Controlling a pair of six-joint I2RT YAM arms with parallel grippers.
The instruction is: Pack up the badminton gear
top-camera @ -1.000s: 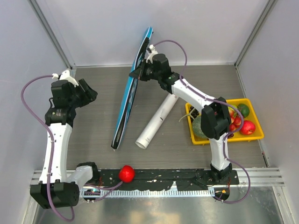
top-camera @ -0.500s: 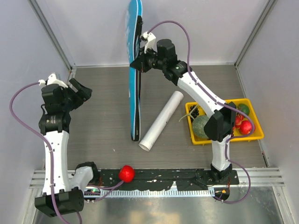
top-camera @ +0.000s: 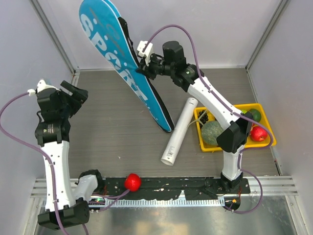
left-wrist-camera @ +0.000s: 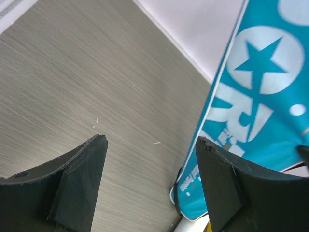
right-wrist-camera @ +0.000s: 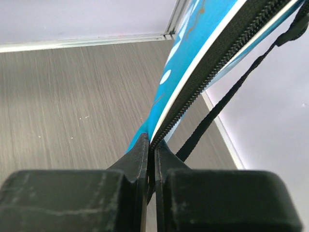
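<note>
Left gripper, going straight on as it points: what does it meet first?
The left gripper would probably meet the bare table first, with the blue bag just right of that line; depth is unclear.

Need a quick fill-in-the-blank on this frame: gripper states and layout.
1. The right gripper is ___ on the large blue "SPORT" racket bag.
2. The left gripper is ___, holding nothing.
3. The long white tube lies between that bag and the yellow plastic tray holding ___.
Missing: shut; open; fruit.
</note>
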